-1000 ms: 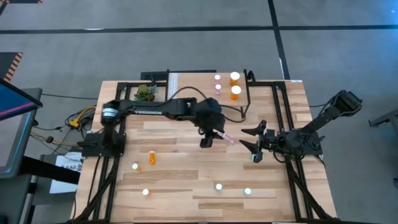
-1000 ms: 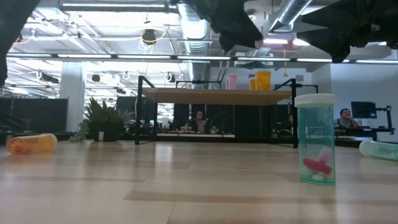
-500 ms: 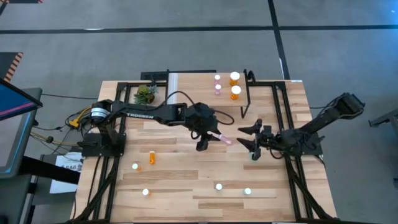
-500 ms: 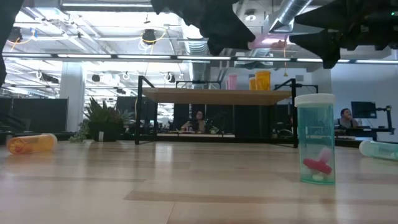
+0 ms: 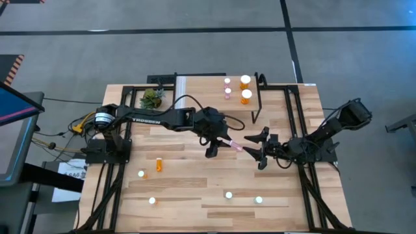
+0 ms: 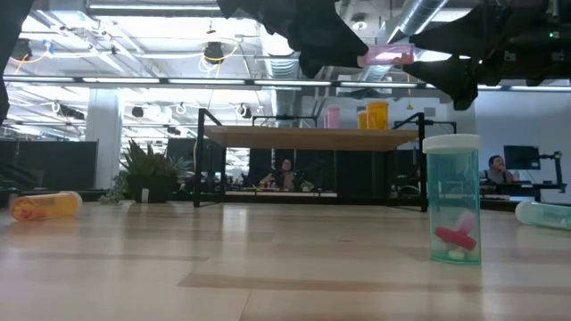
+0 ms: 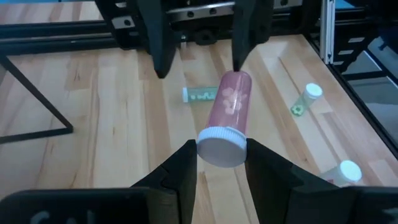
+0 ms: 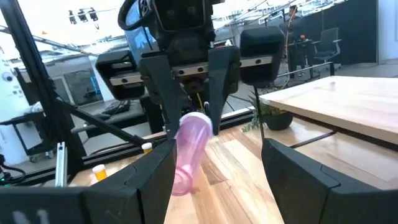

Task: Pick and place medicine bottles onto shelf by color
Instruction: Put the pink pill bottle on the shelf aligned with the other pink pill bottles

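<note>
Scanning from the table's left side in the overhead view, we note an orange bottle (image 5: 160,165) lying on its side and a small white-capped vial (image 5: 141,174) nearby, well clear of the action. The left gripper (image 5: 220,141) is clamped on the cap end of a pink medicine bottle (image 5: 233,144), held off the table near mid-table with its body pointing toward the right arm. We judge the bottle to be a light, rigid, smooth plastic cylinder, likely to slip or swivel if pinched near one end; a hold across mid-body looks safest.

The right gripper (image 5: 257,148) faces it with fingers spread, one fingertip near the bottle's free end without yet touching, so we read this as a handover in progress. Contact cannot be confirmed from the right wrist view.

Further back, the shelf (image 5: 201,88) carries two pink bottles (image 5: 227,88) and two orange bottles (image 5: 246,89) toward its right end. Its black leg frame (image 5: 258,101) stands between the grippers and the shelf top, so we expect any approach must rise above it. More capped vials (image 5: 244,197) stand near the front edge.
</note>
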{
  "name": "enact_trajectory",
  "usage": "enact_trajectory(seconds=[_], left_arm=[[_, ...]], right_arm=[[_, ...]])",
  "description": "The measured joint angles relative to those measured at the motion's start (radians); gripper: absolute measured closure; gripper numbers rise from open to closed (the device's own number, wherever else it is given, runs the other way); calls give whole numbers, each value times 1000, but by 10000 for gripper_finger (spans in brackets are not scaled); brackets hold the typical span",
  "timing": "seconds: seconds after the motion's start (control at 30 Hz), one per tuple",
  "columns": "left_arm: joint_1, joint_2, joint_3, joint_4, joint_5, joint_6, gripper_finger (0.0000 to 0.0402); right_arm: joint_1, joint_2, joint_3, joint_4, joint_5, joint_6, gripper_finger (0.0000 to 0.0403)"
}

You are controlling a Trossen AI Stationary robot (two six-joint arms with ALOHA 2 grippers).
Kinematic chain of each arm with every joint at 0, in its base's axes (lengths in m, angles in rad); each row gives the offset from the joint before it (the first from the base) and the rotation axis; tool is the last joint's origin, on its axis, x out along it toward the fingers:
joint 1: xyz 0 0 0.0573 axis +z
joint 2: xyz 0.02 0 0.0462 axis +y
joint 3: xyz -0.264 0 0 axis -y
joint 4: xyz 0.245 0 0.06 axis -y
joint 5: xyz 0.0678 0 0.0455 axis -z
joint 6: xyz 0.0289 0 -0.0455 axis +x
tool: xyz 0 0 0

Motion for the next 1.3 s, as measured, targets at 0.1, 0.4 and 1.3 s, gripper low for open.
enact_trajectory(seconds=[0.1,0.4,1.3], left_arm=[[0,0,0,3,0,0,297],[0,0,0,67,0,-8,297],[17,-66,2,46,-19,-13,297]], right_arm=[[0,3,0,-4,0,14,143],[0,3,0,-15,1,19,143],[-6,2,9,-116,41,61,143]])
